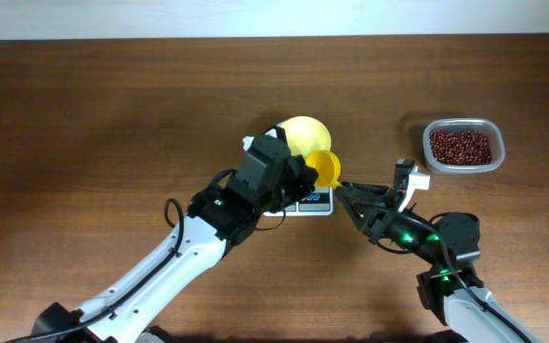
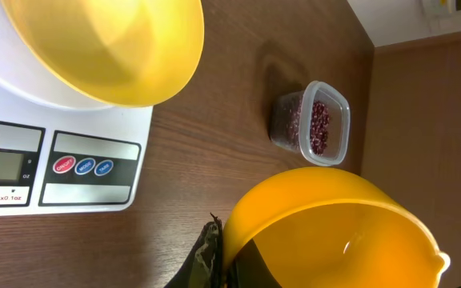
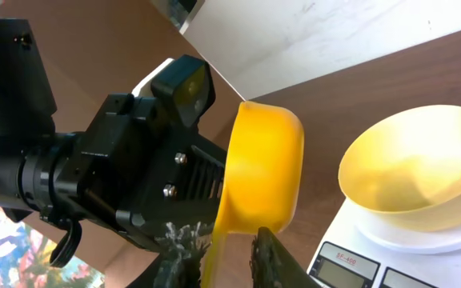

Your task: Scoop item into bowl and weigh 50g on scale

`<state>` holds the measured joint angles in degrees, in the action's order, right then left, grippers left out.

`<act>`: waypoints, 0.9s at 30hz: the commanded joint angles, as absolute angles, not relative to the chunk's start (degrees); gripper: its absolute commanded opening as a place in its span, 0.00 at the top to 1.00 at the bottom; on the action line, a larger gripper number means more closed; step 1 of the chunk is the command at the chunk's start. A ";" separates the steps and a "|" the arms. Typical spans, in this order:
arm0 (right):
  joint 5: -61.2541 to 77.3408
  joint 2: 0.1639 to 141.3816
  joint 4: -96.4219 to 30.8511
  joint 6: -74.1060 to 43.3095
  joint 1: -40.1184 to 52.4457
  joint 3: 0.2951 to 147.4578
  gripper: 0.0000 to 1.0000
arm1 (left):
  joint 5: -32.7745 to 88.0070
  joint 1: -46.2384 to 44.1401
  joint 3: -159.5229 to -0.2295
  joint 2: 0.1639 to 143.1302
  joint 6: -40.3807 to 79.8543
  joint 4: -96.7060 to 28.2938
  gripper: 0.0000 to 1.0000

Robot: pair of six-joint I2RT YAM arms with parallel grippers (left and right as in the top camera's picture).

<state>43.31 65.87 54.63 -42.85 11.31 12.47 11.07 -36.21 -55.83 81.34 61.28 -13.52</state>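
My left gripper (image 1: 298, 176) clamps the scoop (image 1: 325, 169) in the air, just beside the empty bowl (image 1: 303, 133), which sits on the scale (image 1: 317, 203). My right gripper (image 1: 343, 188) stands parted around the scoop's handle. The beans (image 1: 460, 146) lie in their tub (image 1: 494, 158), well apart.

Bright, even light; soft shadows

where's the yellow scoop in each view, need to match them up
overhead: scoop at centre, just below-right of the bowl.
left wrist: scoop lower right, large and close.
right wrist: scoop at centre, seen edge-on.
shared landmark: the pale yellow bowl on the scale.
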 commanded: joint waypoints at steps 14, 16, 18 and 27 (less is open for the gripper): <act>41.23 66.02 55.13 -42.44 11.60 13.37 0.84 | 11.79 -36.71 -56.90 81.54 59.44 -14.22 1.00; 40.38 66.02 55.11 -42.46 11.60 13.37 0.87 | 11.79 -36.71 -56.90 81.54 59.44 -14.22 1.00; 40.21 66.02 55.11 -42.44 11.62 13.37 0.87 | 11.77 -36.71 -56.90 81.54 59.44 -14.22 1.00; 41.93 66.02 55.05 -42.46 11.62 13.37 0.91 | 11.79 -36.71 -56.90 81.54 59.44 -14.22 1.00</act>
